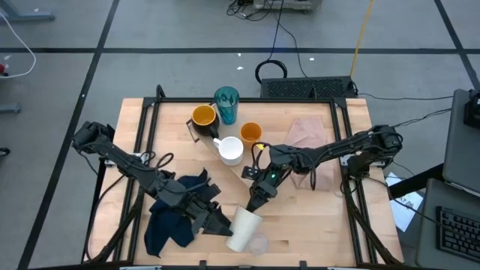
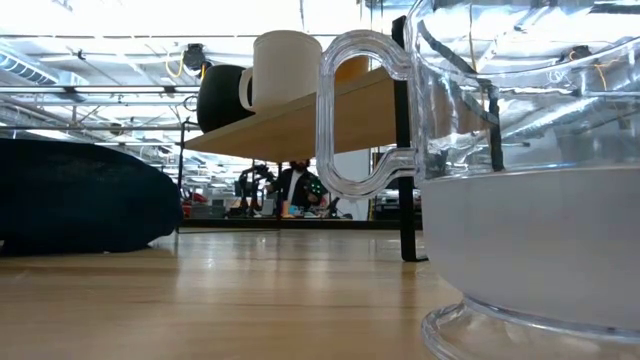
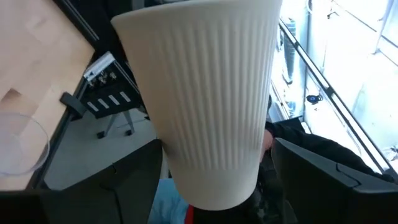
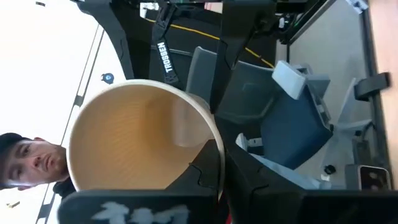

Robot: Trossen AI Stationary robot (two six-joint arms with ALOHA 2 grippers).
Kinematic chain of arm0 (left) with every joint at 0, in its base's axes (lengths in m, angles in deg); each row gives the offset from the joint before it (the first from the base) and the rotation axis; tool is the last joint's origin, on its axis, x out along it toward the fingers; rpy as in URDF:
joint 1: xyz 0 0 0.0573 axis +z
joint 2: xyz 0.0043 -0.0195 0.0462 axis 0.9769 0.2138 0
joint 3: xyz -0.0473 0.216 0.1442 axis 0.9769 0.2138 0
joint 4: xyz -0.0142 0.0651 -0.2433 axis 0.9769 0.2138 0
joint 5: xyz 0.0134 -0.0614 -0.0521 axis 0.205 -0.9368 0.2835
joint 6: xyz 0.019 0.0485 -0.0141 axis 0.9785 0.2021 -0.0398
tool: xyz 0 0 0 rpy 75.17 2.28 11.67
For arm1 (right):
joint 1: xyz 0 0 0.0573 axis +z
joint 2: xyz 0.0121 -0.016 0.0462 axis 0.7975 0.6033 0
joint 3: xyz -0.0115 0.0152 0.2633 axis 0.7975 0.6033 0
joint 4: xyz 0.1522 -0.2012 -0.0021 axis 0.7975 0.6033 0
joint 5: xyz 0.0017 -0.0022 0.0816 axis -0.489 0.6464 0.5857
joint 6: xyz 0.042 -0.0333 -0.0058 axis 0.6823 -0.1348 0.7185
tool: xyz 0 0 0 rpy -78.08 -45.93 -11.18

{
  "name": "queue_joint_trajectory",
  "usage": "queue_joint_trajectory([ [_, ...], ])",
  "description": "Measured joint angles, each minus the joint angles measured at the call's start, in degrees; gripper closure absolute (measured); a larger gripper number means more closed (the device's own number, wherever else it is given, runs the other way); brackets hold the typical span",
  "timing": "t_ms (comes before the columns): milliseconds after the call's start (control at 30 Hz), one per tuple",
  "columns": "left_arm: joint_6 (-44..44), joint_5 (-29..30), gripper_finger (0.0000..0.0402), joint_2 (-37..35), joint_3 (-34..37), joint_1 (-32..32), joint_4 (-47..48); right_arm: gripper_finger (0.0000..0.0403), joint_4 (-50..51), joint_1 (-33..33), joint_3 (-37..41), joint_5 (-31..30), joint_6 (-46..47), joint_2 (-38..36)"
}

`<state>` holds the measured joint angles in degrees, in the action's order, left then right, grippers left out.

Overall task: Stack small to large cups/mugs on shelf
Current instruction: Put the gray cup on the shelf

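left jaws (image 1: 225, 227): spread wide around the beige-grey cup (image 1: 244, 228), not yet gripping its base end; cup is held by the right jaws, ribbed wall fills the left wrist view (image 3: 205, 106)
cup axis: tilted, base toward 7 o'clock, mouth pointing roughly 1 o'clock, near desk (image 1: 315, 225) front edge
right jaws (image 1: 253, 204): fully closed, holding the cup, tip right at the cup's rim, 12 o'clock of it
small clear cup (image 1: 258, 244): on desk, just beside the held cup at 5 o'clock
shelf group: white mug (image 1: 230, 150), small orange cup (image 1: 250, 135), yellow-orange mug (image 1: 203, 118), teal tumbler (image 1: 226, 104), all at 12 o'clock, close together
nearer arm: left, not yet holding
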<state>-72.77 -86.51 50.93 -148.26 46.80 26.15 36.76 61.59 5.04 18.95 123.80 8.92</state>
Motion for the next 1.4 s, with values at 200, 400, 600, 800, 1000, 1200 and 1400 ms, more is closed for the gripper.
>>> queue_joint_trajectory([
  [200,-2.1,-1.0,0.0101,0.0,0.0,-0.1,0.4,0.0403,-6.1,-0.4,0.0,0.4,2.4,2.6],
  [400,-2.2,-0.5,0.0100,-0.1,0.0,0.0,0.0,0.0403,-8.3,-1.0,-0.4,-1.1,3.2,2.6],
  [600,-2.3,0.0,0.0078,-0.1,0.0,0.0,0.2,0.0403,-7.5,-1.1,-0.4,-3.0,3.0,2.6],
  [800,-2.3,1.3,0.0043,0.0,0.0,0.0,0.4,0.0403,-6.7,-1.2,-0.4,-4.8,1.8,2.6],
  [1000,-2.5,1.2,0.0041,0.0,0.0,0.0,0.4,0.0403,-6.7,-1.3,-0.4,-4.6,2.3,2.6],
  [1200,-3.1,1.1,0.0066,0.0,0.0,0.0,0.9,0.0403,-6.7,-1.3,-0.4,-4.7,2.6,2.6],
  [1400,-3.4,1.1,0.0102,0.0,0.0,0.0,1.0,0.0403,-7.0,-1.3,-0.4,-4.5,3.0,2.6],
])
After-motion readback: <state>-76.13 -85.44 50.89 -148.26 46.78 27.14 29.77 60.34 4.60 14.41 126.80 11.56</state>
